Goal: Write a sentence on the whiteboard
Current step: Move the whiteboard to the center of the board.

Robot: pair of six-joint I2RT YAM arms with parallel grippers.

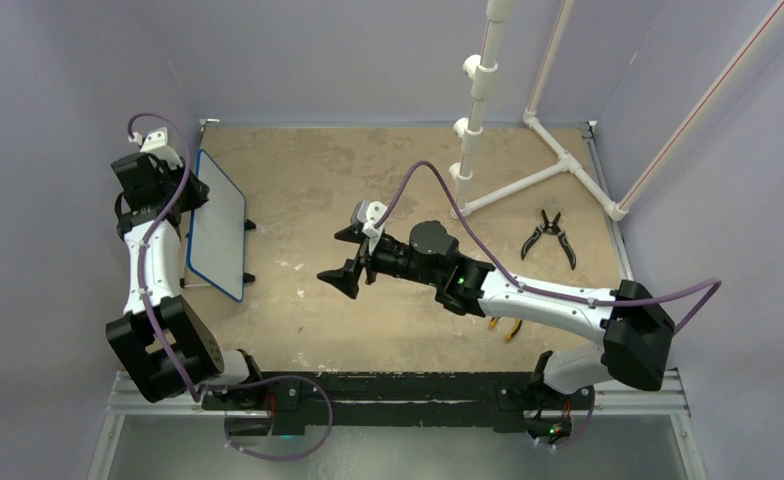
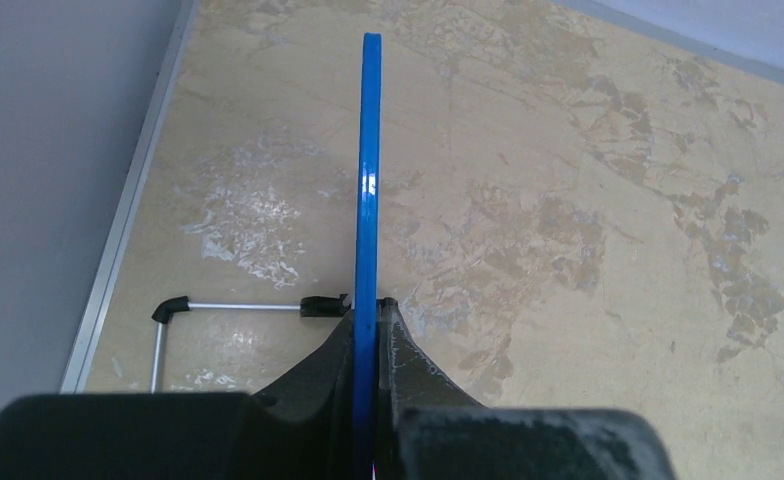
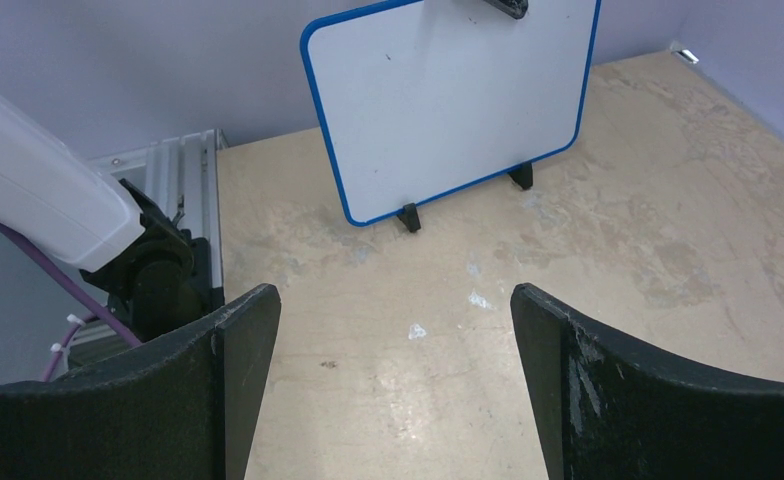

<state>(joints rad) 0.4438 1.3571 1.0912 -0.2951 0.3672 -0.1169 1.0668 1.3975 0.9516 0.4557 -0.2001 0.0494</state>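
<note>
Your left gripper [image 2: 368, 318] is pinched tight on the top rim of the whiteboard [image 2: 369, 170], one finger on each face, with the blue rim edge-on between them. The board sits along the left edge of the worktop [image 1: 388, 170], toward the far-left corner. It stands on its long side, leaning a bit, with both black feet [image 3: 409, 217] down on the surface. In the right wrist view the board's face is white inside the blue rim and turned toward the right arm. Behind the board a thin wire leg [image 2: 233, 307] with black end caps lies on the worktop, on the side toward the left edge. Your right gripper [image 3: 393, 310] is spread wide with nothing between the fingers. It hovers over mid-worktop, well apart from the board and aimed at it. Black pliers [image 1: 551, 237] lie near the right edge, just beside the white pipe stand [image 1: 478, 100] at the far-right corner.
</note>
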